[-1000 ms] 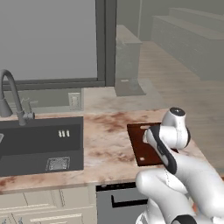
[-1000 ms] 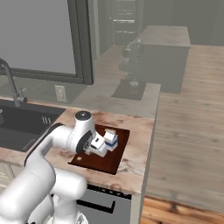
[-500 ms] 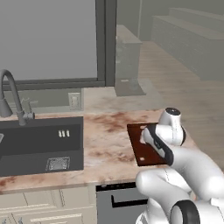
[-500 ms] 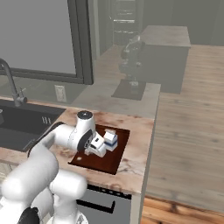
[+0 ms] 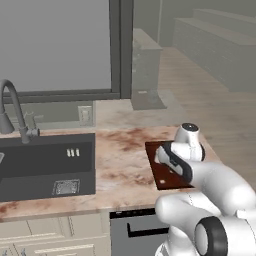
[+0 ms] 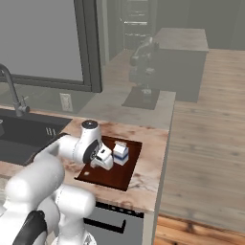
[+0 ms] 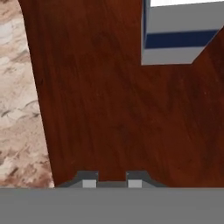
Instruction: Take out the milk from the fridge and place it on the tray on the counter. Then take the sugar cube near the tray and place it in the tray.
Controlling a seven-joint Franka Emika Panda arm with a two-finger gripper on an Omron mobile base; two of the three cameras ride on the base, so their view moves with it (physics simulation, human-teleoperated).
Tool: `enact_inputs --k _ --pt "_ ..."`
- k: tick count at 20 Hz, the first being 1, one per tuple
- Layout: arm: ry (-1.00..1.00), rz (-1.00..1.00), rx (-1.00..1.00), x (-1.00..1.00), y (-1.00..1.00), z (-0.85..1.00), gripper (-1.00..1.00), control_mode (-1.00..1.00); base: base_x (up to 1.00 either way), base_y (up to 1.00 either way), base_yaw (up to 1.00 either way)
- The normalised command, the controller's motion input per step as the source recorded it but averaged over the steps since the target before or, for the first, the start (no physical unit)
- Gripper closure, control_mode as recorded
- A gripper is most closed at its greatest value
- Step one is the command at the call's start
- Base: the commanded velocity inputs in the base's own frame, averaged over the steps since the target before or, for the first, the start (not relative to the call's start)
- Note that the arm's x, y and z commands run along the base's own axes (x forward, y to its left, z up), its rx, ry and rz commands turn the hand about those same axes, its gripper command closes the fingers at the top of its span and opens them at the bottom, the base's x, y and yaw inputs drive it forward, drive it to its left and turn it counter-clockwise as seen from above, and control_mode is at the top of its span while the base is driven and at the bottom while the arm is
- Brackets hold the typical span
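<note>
A: Left base view. We see the arm bent low over the tray (image 5: 159, 175), a dark reddish board on the counter (image 5: 120, 165) to the right of the sink (image 5: 45, 165). Half a second earlier the wrist stood a little further right; it has since swung slightly left and down over the board. The pincer itself is hidden behind the wrist here.

B: Right base view. We see the milk (image 6: 120, 153) standing upright on the tray (image 6: 112, 174), just beside the gripper (image 6: 101, 160) and apart from it. Against the earlier pictures the carton has not shifted, while the hand has drawn a little toward the board's near end.

A: Hand view. We see the board's wood grain (image 7: 109, 109) close below, the carton's blue band (image 7: 179, 39) at upper right, marbled stone (image 7: 17, 109) along the left edge. The two fingertips (image 7: 89, 183) stand a narrow gap apart with nothing between them: a nearly closed, empty pincer.

B: What does this mean for the task?

A: We judge the first half finished, since the milk rests on the tray and is released. The sugar cube is what remains; we cannot make it out in any view, so we cannot say where it lies.
</note>
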Motion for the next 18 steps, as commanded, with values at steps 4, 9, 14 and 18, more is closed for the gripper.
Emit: enact_inputs --k 4,9,14,18 --pt "-0.02 -0.02 -0.03 0.07 0.08 -0.3 1.0 -1.0 0.0 0.0 0.0" --pt "-0.01 -0.02 -0.01 0.06 0.0 -0.27 1.0 -1.0 0.0 0.0 0.0" --pt "0.0 -0.02 -0.01 0.03 0.0 -0.33 1.0 -1.0 0.0 0.0 0.0" --pt "-0.03 0.0 0.0 0.0 0.0 -0.36 1.0 -1.0 0.0 0.0 0.0"
